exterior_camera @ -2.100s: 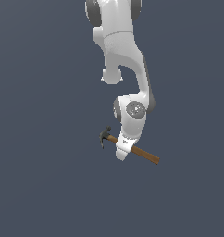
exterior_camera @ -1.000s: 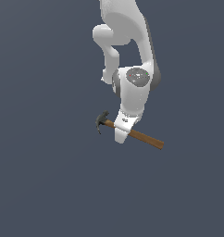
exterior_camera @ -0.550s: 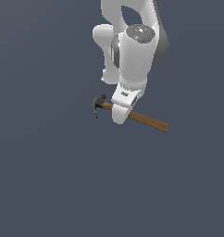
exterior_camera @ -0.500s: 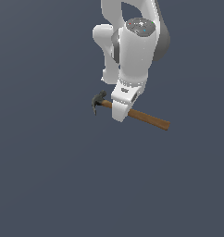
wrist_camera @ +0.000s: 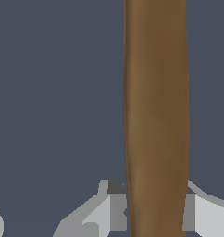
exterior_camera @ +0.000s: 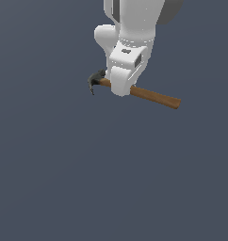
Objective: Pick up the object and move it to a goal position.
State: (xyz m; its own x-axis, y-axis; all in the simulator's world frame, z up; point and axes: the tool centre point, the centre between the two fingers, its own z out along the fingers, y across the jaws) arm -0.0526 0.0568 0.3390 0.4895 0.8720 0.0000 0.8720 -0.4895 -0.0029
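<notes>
The gripper (exterior_camera: 121, 89) pinches the hammer (exterior_camera: 153, 97) by its handle near the head and holds it in the air. I judge this the carrying step; next, a steady move to the goal.

The arm (exterior_camera: 134, 23) is glossy white, built of smooth, rounded shells, with a darker grey band showing at the joint near the exterior view's upper edge. A bulging round knuckle (exterior_camera: 106, 37) sits on its side. Below it the wrist narrows into a boxy white block carrying a small dark rectangular mark (exterior_camera: 126, 51). The gripper (exterior_camera: 121, 87) is the same white, with blunt, rounded ends. In the wrist view its fingers (wrist_camera: 107, 208) look light grey and angular, with dark grey patches on the inner faces.
</notes>
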